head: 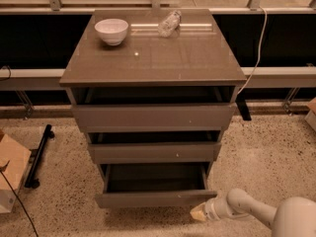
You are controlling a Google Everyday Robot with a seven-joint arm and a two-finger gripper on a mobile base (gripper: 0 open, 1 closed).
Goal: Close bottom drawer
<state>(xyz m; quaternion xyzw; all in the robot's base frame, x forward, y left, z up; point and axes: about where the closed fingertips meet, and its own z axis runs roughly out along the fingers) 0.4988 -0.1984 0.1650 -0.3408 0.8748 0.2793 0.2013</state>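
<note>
The grey-brown three-drawer cabinet [153,63] rises above and left of the pale-tipped end effector [199,213]. Its plain, flat-fronted bottom drawer [153,199] stands pulled out, its right corner just above the end effector, which is shut. A white round bowl [111,30] sits far above-left.

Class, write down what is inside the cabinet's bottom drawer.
The bottom drawer stands open, and its visible floor looks bare. The rear part is hidden under the middle drawer. The gripper sits outside, by its front right corner.
</note>
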